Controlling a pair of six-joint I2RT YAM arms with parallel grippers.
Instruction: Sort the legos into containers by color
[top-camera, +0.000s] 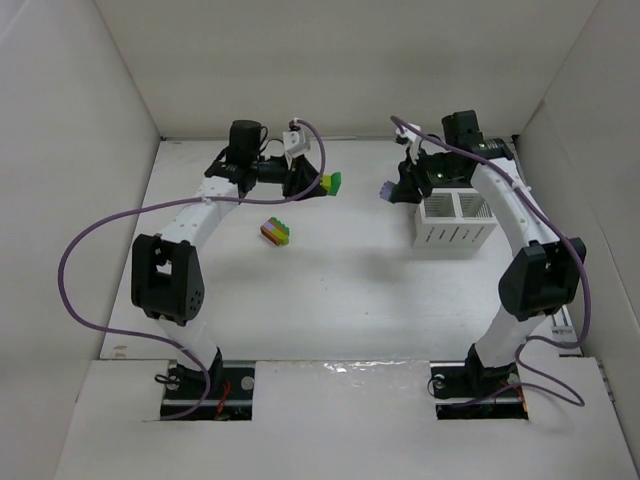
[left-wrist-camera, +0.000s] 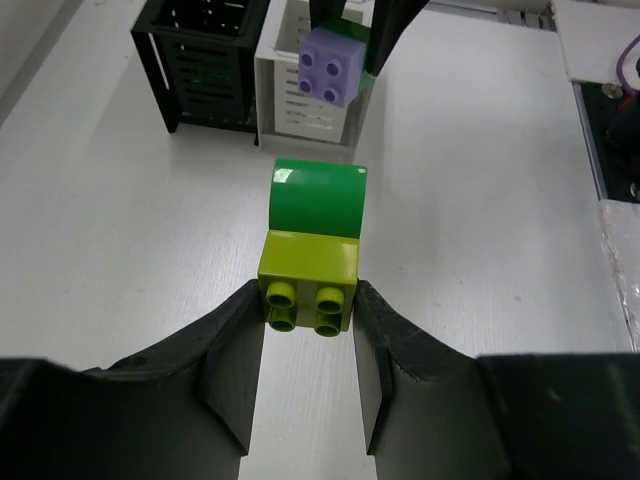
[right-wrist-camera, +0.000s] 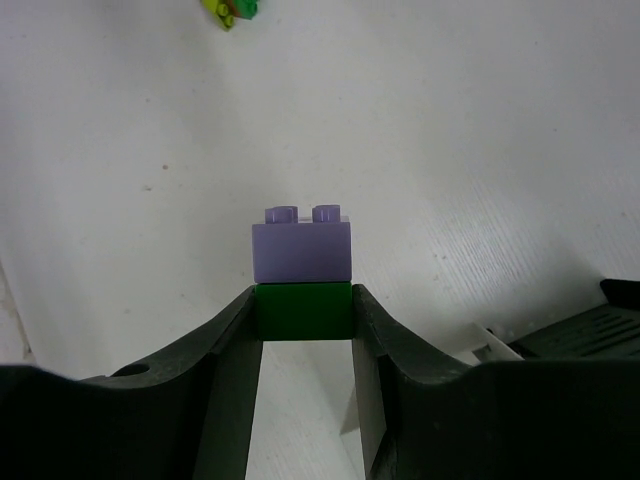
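Gripping a purple stack, the right hand was held just beside the white bin; the left hand, clamped on a lime stack, well apart.

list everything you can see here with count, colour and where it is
lime-and-green lego pair: 1, lime joined to green, in the left gripper
purple-and-green lego pair: 1, purple on dark green, in the right gripper
multicoloured lego stack: 1, lying on the table between the arms
white bin: 1, two compartments, under the right arm
black bin: 1, beside the white bin
table: 1, white
cables: 2, purple, one per arm
left gripper: black, shut on the lime brick
right gripper: black, shut on the green brick
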